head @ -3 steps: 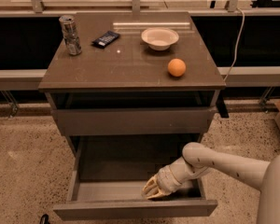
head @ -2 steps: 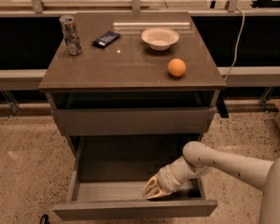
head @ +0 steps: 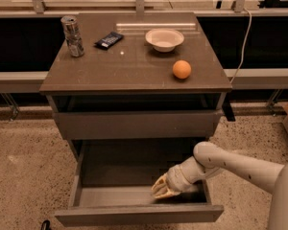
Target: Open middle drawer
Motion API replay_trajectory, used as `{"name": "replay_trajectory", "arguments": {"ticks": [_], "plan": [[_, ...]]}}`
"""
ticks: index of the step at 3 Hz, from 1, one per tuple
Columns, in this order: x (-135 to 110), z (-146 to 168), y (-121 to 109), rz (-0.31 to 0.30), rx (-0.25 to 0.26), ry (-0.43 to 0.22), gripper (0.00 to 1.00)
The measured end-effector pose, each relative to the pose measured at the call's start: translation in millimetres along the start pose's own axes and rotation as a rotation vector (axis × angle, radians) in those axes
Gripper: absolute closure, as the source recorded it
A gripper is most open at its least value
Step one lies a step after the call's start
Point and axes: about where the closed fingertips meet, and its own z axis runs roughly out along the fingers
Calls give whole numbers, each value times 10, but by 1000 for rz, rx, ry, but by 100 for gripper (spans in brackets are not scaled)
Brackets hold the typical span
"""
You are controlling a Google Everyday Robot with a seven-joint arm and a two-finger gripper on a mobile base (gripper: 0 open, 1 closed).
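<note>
The middle drawer is pulled far out of the grey-brown cabinet, showing its plain grey inside. Its flat front panel is nearest the camera. My gripper is inside the drawer at the right, low against the floor just behind the front panel. The white arm reaches in from the right. The upper drawer front above it is closed. Anything below the open drawer is hidden by it.
On the cabinet top stand a silver can, a dark snack packet, a white bowl and an orange. A cable hangs at the right. Speckled floor surrounds the cabinet.
</note>
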Motion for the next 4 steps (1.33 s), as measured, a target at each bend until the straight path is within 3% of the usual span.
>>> {"name": "replay_trajectory", "arguments": {"ticks": [2,4], "plan": [[-128,-485,-57,52,81,-68,100],[-140,-427,-50,50,70,-72,51]]}}
